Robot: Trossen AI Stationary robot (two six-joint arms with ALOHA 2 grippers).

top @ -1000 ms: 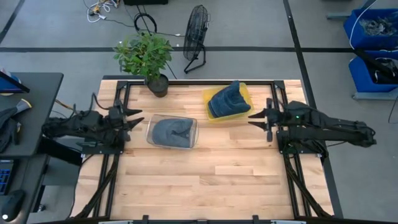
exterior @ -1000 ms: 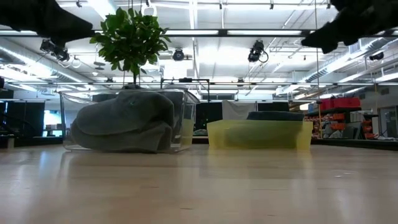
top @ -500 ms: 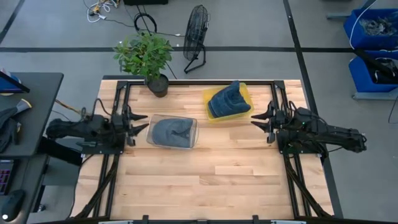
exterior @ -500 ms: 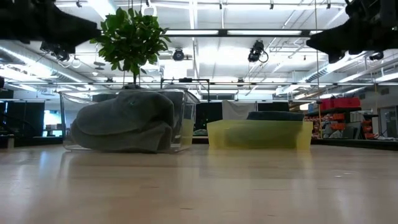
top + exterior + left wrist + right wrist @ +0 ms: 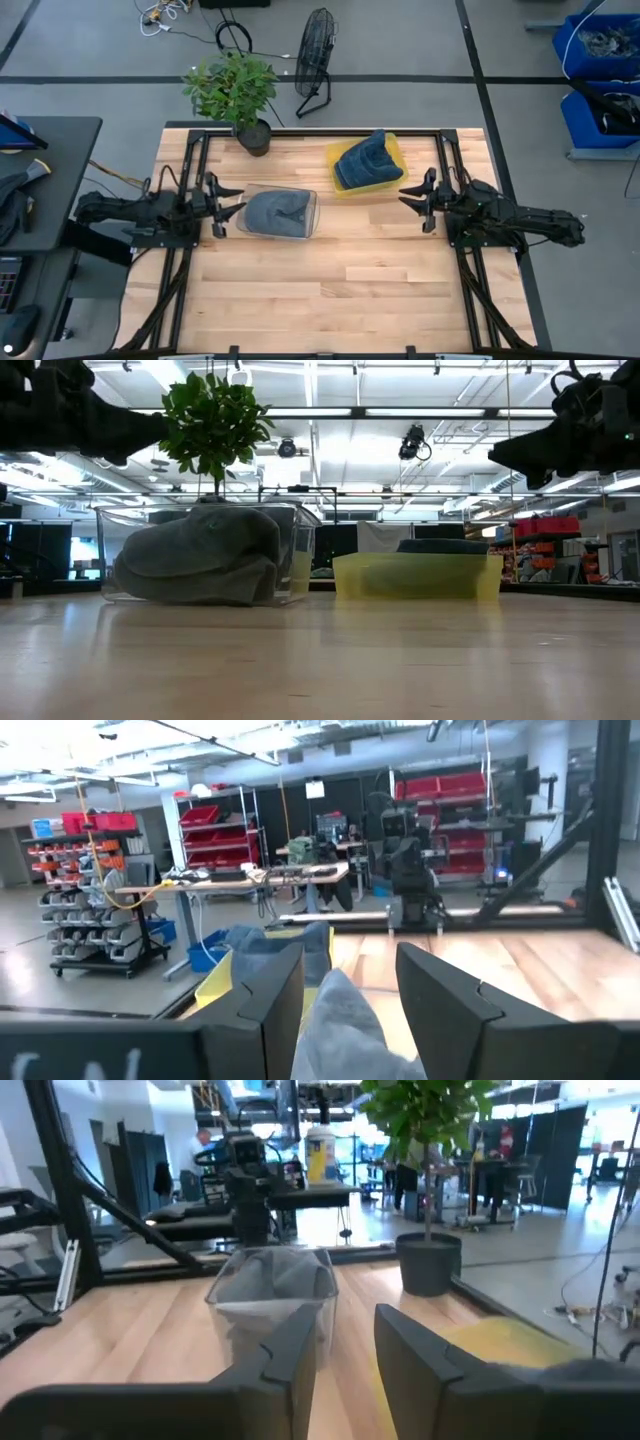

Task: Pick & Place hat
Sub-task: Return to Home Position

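A dark grey-blue hat (image 5: 277, 212) lies in a clear plastic bin (image 5: 246, 198), resting on the bin's floor (image 5: 195, 560). More blue hats (image 5: 366, 160) are piled in a yellow bin (image 5: 392, 150) at the table's far side. My left gripper (image 5: 226, 205) is open and hovers just left of the clear bin. The left wrist view looks level across the table, with the hat (image 5: 340, 1020) low between the fingers. My right gripper (image 5: 408, 196) is open and hangs in the air right of the yellow bin, pointing toward the table's left (image 5: 345, 1345).
A potted plant (image 5: 240, 95) stands at the table's far edge, behind the clear bin. Black frame rails (image 5: 196, 170) run along both sides of the table. Bare wood (image 5: 330, 290) fills the near half. A fan (image 5: 315, 60) stands on the floor beyond.
Both grippers have come down. My left gripper has also moved toward the table's right and slightly nearer, closing on the clear bin's left end. My right gripper has stayed beside the yellow bin. The hats and bins have not moved.
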